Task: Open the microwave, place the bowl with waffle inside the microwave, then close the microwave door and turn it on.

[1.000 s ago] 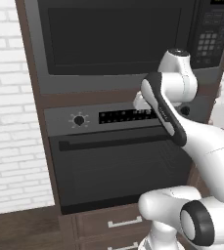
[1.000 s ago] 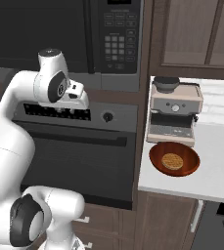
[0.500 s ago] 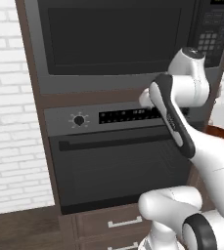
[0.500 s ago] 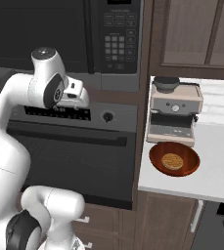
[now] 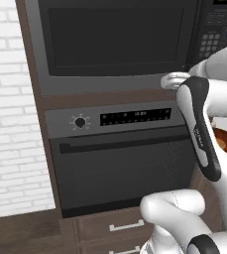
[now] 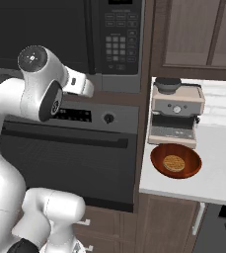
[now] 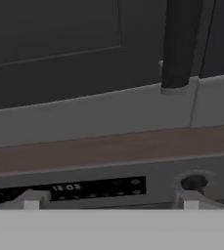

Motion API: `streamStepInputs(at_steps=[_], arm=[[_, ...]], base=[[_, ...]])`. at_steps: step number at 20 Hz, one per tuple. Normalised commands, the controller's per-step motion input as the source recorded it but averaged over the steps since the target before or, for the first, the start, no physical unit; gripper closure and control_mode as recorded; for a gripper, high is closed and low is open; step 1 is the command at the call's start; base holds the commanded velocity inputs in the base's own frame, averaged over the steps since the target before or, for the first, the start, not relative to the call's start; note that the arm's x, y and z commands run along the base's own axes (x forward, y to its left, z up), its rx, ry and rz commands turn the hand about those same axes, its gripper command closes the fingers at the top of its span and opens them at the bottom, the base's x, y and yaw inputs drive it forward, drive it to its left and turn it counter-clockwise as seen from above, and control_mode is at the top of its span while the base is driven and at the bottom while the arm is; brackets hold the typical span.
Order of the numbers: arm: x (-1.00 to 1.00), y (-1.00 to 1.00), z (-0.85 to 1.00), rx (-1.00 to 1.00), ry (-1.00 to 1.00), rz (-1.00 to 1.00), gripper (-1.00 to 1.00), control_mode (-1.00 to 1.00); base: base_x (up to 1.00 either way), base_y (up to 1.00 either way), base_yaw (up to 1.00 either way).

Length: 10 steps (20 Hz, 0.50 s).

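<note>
The microwave (image 5: 120, 44) is built in above the black oven, and the microwave door (image 5: 112, 37) of dark glass is shut. Its keypad (image 6: 118, 47) sits at the right. In the hand view a dark vertical handle (image 7: 179, 44) runs down the door's right side to the grey frame. My gripper (image 7: 109, 200) is open, fingertips (image 7: 30, 200) wide apart with nothing between them. It hangs in front of the microwave's lower right edge (image 5: 170, 80) (image 6: 86, 88). The reddish-brown bowl (image 6: 176, 161) with the waffle (image 6: 173, 163) rests on the white counter to the right.
The black oven (image 5: 120, 168) with knob (image 5: 80, 121), display and bar handle is below the microwave. A coffee machine (image 6: 176, 116) stands right behind the bowl. The white counter (image 6: 218, 168) stretches right of it. White brick wall (image 5: 11, 124) lies left.
The hand has risen and shifted right, from the oven's panel height to the microwave's lower edge. The jaws have spread wider.
</note>
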Motion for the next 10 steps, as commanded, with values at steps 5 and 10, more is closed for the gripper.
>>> streamStepInputs(at_steps=[5, 10], arm=[[-0.18, -0.28, 0.87, 0.04, -0.29, -0.05, -1.0, -1.0], [0.0, -0.2, 0.85, 0.0, -0.06, -0.04, -1.0, -1.0]], base=[[0.0, 0.0, 0.0], [0.0, 0.0, 0.0]])
